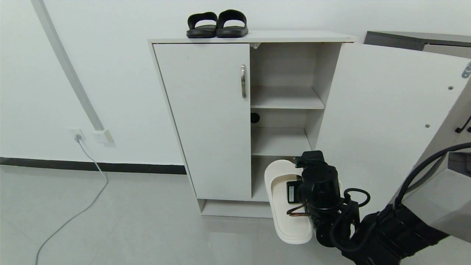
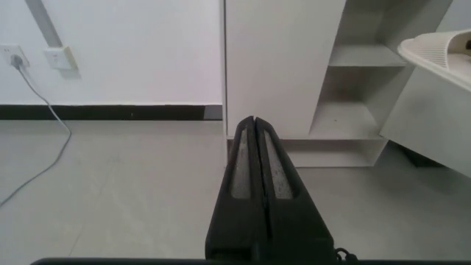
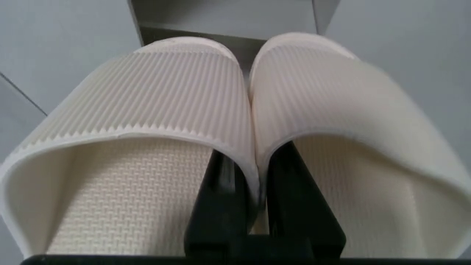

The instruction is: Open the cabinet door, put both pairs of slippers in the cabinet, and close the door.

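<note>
White slippers [image 3: 147, 147] are pinched as a pair by the right gripper [image 3: 250, 199], jaws clamped where the two straps meet, just in front of the cabinet [image 1: 206, 121] with its bottom shelf [image 1: 259, 189] right beyond the jaws. Right door [image 1: 382, 117] is swung open, so step one looks done imo. Black slippers [image 1: 217, 25] sit way above the jaws on the cabinet top. Left gripper [image 2: 254, 132] has its jaws together, holding nothing. Left to do: both pairs in, door shut
</note>
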You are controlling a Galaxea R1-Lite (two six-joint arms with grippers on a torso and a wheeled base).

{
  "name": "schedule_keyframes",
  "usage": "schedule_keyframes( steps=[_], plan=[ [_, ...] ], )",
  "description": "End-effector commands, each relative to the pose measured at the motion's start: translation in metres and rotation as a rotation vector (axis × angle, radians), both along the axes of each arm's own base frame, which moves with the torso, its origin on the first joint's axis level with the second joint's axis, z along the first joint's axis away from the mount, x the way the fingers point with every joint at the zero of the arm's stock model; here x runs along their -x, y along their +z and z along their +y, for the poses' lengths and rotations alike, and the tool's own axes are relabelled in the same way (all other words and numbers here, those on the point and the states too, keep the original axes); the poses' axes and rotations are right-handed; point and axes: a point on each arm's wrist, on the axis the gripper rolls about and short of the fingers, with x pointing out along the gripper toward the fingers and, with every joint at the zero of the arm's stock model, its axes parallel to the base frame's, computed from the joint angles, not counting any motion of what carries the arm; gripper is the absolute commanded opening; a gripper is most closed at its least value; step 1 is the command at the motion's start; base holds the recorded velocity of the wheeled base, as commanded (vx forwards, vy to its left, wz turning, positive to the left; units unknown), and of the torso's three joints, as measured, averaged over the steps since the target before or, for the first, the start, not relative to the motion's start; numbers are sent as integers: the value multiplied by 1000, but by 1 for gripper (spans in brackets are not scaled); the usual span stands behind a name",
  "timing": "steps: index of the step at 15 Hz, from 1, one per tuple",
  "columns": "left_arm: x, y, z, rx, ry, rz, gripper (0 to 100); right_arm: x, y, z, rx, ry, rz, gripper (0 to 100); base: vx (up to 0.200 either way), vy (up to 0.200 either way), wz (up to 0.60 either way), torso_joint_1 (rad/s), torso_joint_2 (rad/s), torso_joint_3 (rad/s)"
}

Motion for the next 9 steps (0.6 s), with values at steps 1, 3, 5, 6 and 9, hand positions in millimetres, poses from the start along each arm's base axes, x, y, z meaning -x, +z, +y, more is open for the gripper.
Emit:
schedule_keyframes(
  steps=[1, 3, 5, 6, 9],
  plan=[
    [0, 0, 0, 0, 0, 4, 0, -8, -5, 6, 0, -3, 0, 0, 0, 0, 0, 0, 0, 0],
    [0, 0, 0, 0, 0, 4, 0, -14, -12, 13, 3, 0, 4, 0, 0, 0, 0, 0, 0, 0],
    [0, 0, 0, 0, 0, 4, 0, -17, -16, 21, -5, 25, 4, 0, 0, 0, 0, 0, 0, 0],
    [0, 0, 0, 0, 0, 4, 0, -20, -15, 25, -22, 51, -2, 0, 0, 0, 0, 0, 0, 0],
    [0, 0, 0, -1, -1, 4, 0, -23, -20, 31, -27, 76, -3, 0, 0, 0, 0, 0, 0, 0]
  ],
)
